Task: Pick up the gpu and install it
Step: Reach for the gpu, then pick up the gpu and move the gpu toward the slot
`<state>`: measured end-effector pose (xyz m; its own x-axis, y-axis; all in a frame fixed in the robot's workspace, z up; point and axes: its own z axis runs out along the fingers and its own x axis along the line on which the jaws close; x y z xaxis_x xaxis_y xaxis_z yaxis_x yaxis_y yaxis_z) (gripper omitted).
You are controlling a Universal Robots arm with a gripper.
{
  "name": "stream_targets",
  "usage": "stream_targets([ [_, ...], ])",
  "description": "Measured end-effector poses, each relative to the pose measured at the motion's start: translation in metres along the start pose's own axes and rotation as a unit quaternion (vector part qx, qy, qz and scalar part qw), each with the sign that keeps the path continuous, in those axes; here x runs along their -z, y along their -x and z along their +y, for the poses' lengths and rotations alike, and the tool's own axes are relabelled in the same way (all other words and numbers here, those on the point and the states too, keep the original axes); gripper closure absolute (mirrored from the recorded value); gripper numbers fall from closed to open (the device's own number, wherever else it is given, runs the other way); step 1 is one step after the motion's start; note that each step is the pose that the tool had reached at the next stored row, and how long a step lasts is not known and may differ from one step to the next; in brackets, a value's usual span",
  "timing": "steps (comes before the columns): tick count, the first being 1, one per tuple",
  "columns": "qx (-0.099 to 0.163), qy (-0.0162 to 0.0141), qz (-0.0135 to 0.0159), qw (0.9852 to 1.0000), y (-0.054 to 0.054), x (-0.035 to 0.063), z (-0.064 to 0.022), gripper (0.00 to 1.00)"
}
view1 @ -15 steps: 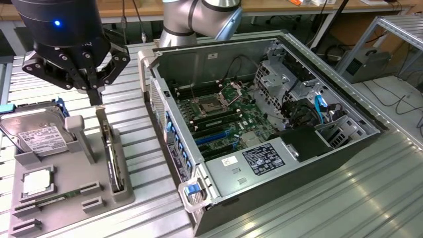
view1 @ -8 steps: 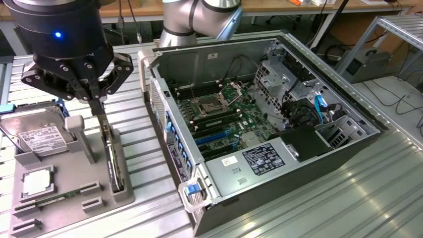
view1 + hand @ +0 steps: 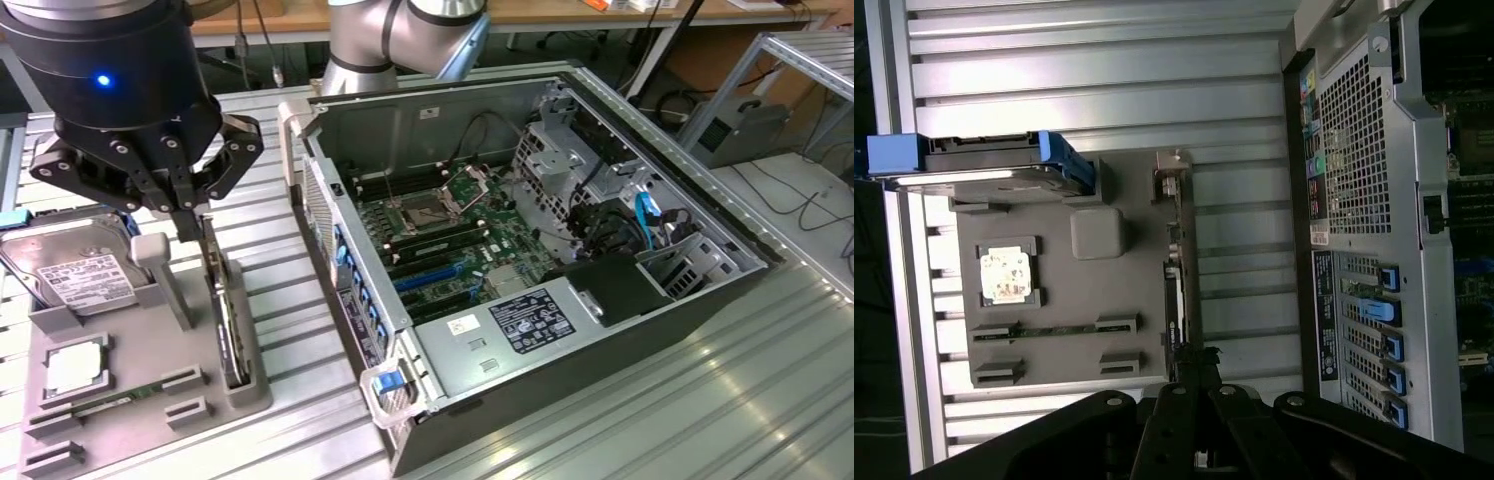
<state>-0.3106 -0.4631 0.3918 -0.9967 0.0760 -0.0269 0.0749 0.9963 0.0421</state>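
The gpu point(image 3: 227, 320) stands on edge in a slot of the grey holder point(image 3: 254, 398), directly beneath the fingers point(image 3: 1174, 410). These are drawn narrow and shut on nothing, above the card and not yet gripping it. We judge the card light and stiff but thin and fragile, so the hold belongs on the bare board edge. It should be firm enough not to slip, with no twist against the slot.
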Motion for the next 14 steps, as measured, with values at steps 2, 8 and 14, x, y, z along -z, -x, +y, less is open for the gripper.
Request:
stream_targets([
  [2,0.0,0.0,0.0,1.0,-0.0001,0.0,0.0,0.89],
  [8,0.0,0.0,0.0,1.0,-0.0001,0.0,0.0,0.89],
  [14,0.0,0.0,0.0,1.0,-0.0001,0.0,0.0,0.76],
])
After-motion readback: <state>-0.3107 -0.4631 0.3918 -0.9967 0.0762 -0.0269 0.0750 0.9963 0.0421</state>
